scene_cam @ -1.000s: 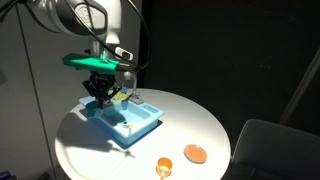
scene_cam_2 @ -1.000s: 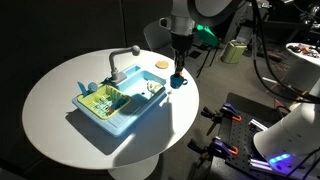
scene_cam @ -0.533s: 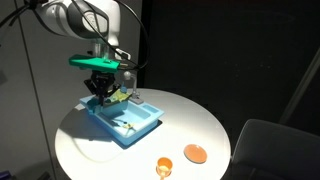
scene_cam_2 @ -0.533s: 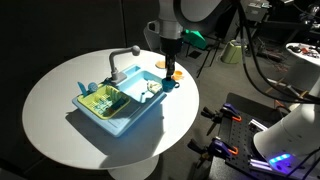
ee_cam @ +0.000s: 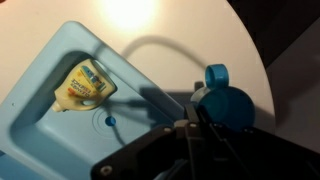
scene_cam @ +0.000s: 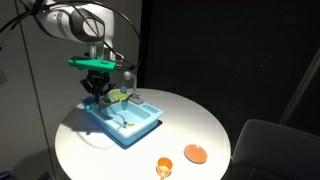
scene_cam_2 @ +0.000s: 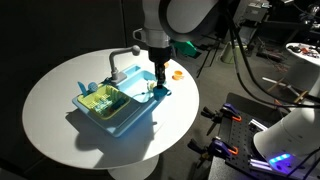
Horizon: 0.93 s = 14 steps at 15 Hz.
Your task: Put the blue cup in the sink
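Note:
The blue cup (ee_cam: 230, 100) is small, round and teal, and my gripper (ee_cam: 197, 112) is shut on its rim. In an exterior view the gripper (scene_cam_2: 157, 84) holds the cup (scene_cam_2: 160, 92) just above the near end of the light-blue sink (scene_cam_2: 130, 120), over the edge of its basin. The sink also shows in the wrist view (ee_cam: 60, 60), with a yellowish piece (ee_cam: 85, 85) lying in the basin. In an exterior view the gripper (scene_cam: 101, 93) hangs over the sink (scene_cam: 130, 135); there the cup shows just left of the fingers.
The sink stands on a round white table (scene_cam_2: 60, 110), with a grey faucet (scene_cam_2: 125, 58) and green bits (scene_cam_2: 100, 98). An orange disc (scene_cam: 195, 154) and a small orange cup-like piece (scene_cam: 162, 168) lie near the table's edge. An orange piece (scene_cam_2: 177, 73) lies behind the gripper.
My gripper has carried the blue cup sideways from over the bare table beside the sink to over the sink's basin edge. The sink and orange pieces have not moved.

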Each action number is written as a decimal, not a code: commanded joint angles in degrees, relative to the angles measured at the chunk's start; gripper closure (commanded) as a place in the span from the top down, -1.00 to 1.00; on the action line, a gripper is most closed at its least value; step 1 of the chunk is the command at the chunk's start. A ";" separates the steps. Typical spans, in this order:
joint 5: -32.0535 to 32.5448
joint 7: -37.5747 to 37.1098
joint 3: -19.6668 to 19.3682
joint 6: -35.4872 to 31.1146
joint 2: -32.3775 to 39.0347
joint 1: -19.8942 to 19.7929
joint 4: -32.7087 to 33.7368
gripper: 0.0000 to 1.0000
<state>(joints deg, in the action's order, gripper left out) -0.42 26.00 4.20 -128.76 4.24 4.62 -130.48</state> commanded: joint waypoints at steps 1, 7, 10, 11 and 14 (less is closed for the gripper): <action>2.03 -0.54 0.71 1.27 3.40 -0.03 5.06 -0.98; 5.97 -0.75 1.77 1.58 7.11 0.58 10.44 -0.98; 7.33 -0.69 2.40 1.73 8.52 0.99 12.71 -0.98; 7.51 -0.65 2.56 1.78 8.86 1.07 13.35 -0.98; 7.32 -0.45 2.97 2.03 9.66 1.28 15.80 -0.98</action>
<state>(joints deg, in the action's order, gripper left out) 5.93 25.99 6.56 -128.66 12.51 5.97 -118.49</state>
